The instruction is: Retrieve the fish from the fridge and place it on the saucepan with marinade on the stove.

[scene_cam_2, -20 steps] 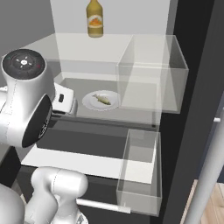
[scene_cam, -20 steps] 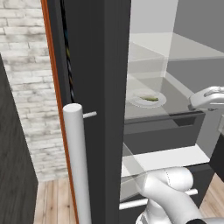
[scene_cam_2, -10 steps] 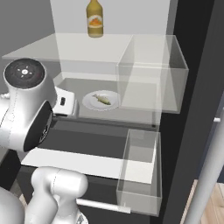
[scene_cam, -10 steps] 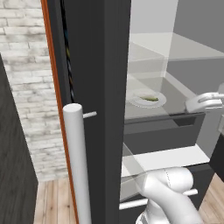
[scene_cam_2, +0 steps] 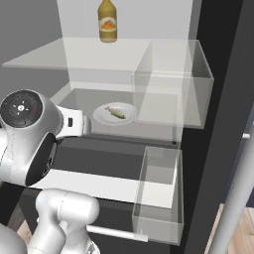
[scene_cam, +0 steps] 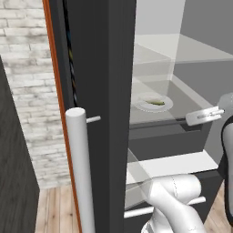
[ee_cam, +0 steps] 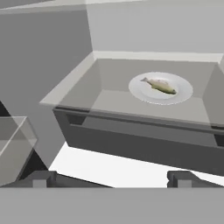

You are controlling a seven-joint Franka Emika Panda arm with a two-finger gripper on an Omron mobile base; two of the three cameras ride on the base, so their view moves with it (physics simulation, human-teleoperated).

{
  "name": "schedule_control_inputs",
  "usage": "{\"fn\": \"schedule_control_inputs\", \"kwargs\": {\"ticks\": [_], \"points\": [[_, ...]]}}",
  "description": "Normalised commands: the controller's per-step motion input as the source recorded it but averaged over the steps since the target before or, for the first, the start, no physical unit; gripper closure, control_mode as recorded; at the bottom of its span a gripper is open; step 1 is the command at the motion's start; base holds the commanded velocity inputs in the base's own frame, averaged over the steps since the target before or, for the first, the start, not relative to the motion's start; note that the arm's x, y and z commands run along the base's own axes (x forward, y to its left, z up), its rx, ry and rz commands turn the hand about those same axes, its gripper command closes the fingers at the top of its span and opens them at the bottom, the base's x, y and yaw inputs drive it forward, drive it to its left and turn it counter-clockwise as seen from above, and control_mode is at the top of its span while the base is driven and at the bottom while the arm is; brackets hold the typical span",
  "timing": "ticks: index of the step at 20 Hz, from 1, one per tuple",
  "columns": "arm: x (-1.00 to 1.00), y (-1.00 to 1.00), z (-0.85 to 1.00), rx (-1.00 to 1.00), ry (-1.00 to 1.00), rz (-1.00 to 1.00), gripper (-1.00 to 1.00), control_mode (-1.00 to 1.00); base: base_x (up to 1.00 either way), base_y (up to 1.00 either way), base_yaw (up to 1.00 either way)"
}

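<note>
The fridge point(scene_cam_2: 218, 99) stands open, and everything here is placed relative to the white plate point(scene_cam_2: 115, 114) on its middle glass shelf point(ee_cam: 109, 105).

On the left of the plate, in the right base view, the arm's wrist is seen level with the shelf, just outside the shelf's front edge. The pincer point(ee_cam: 109, 178) is pointed toward the plate, well short of it; its 2 dark tips are seen spread wide in the hand view, with nothing between them.

On the plate itself lies the fish point(ee_cam: 159, 85), slender, olive-green and yellowish, roughly across the plate's middle and much smaller than it. It is judged to be light, somewhat soft and probably slippery (the plate beneath is likely to slide if pushed). The thicker mid-body is judged the best place to be taken, with the fingers closed across its narrow width, not along its length; the tail looks too thin to be held securely.

To the right of the plate stands a clear bin point(scene_cam_2: 173, 84), close beside it, and a second clear bin point(scene_cam_2: 158, 193) sits lower down. Above and behind the plate, on the upper shelf, an amber bottle point(scene_cam_2: 107, 22) is seen.

The interior is white and grey, the glass shelf smooth. Headroom between shelves is limited, so a low, level approach is called for. Beyond the door, a brick wall point(scene_cam: 27, 91) and wood floor point(scene_cam: 54, 209) are visible.
</note>
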Motion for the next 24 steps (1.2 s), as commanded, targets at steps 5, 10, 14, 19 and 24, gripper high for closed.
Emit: {"fn": "schedule_control_inputs", "kwargs": {"ticks": [5, 10, 14, 19, 24], "points": [[0.36, -0.07, 0.0, 0.0, 0.12, 0.0, -1.0, -1.0, 0.0, 0.0, 0.0], [0.32, -0.11, 0.0, -0.03, 0.1, 0.0, -1.0, -1.0, 0.0, 0.0, 0.0], [0.33, -0.1, -0.23, -0.07, -0.02, 0.01, -1.0, -1.0, 0.0, 0.0, 0.0], [0.27, 0.0, -0.43, -0.08, -0.2, 0.05, -1.0, -1.0, 0.0, 0.0, 0.0], [0.26, 0.0, -0.1, -0.01, -0.13, 0.04, -1.0, -1.0, 0.0, 0.0, 0.0]]}}
